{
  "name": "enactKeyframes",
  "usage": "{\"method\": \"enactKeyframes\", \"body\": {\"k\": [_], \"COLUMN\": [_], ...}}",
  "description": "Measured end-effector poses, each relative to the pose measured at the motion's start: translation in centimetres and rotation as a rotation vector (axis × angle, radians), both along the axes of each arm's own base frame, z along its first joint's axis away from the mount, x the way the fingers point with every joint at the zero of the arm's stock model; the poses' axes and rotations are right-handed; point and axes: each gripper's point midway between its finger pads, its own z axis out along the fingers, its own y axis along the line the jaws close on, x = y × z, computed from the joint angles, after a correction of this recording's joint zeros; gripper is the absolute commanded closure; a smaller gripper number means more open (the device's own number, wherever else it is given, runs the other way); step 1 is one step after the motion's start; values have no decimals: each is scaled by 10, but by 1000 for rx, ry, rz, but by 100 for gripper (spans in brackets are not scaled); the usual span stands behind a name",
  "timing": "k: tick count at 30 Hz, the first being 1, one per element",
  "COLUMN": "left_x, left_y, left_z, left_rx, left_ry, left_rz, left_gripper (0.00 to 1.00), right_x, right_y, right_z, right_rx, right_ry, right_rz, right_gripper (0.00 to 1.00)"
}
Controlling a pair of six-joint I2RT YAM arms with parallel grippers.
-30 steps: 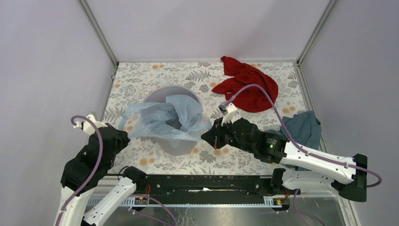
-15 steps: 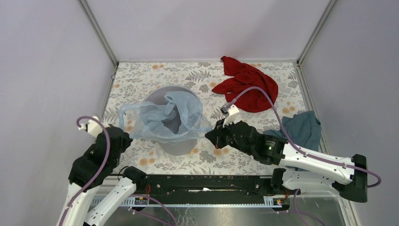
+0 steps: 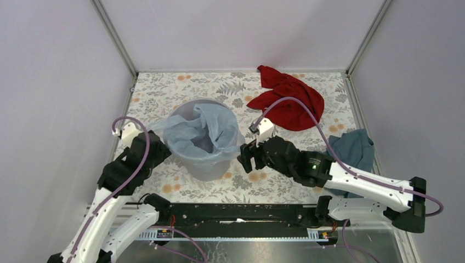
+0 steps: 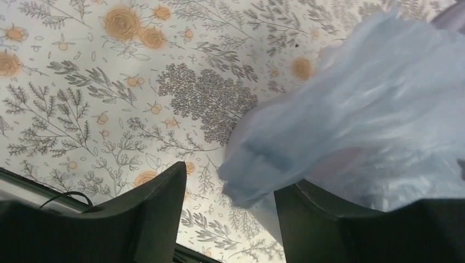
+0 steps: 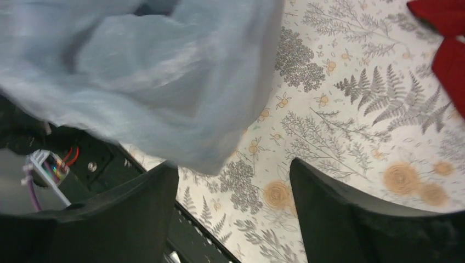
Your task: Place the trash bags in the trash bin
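The thin, crinkly pale-blue trash bag [image 3: 202,136] sits bunched in the mouth of the smooth, round grey trash bin [image 3: 213,171], spilling over its rim. The left gripper [image 4: 230,179] and right gripper [image 5: 233,164] flank the bin, each with 2 fingers apart, clamping nothing. A rumpled red cloth [image 3: 288,98] lies on the floral table [image 3: 164,90], well apart.

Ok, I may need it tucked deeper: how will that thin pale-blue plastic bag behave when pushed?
Probably floppy: the thin pale-blue plastic bag drapes in crumpled folds over the light-grey round plastic bin. Its see-through film looks very light, so it may spring back.
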Motion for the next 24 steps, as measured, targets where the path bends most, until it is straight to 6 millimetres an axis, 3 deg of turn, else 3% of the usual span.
{"method": "enactKeyframes", "body": {"k": [3,6,10,14,18,21,24], "left_x": [-11,-23,-43,-51,-39,-14,11], "left_y": [-1,1,8,12,1,-10,-21], "left_z": [13,37,76,103,115,112,105], "left_rx": [-38,-87,-155,-165,-98,0,84], "left_ry": [-30,-100,-215,-284,-270,-213,-159], "left_rz": [-27,-48,-58,-79,-168,-237,-294], "left_gripper": [13,2,1,1,1,1,1], "right_x": [-11,-23,-29,-18,-4,8,21], "right_y": [-2,-4,3,30,63,85,105], "right_z": [23,57,109,144,141,129,120], "right_rx": [-23,-15,8,0,-57,-120,-189], "right_ry": [-5,-23,-61,-88,-71,-61,-73], "right_rz": [80,169,247,268,271,234,168], "right_gripper": [1,0,0,0,0,1,9]}}
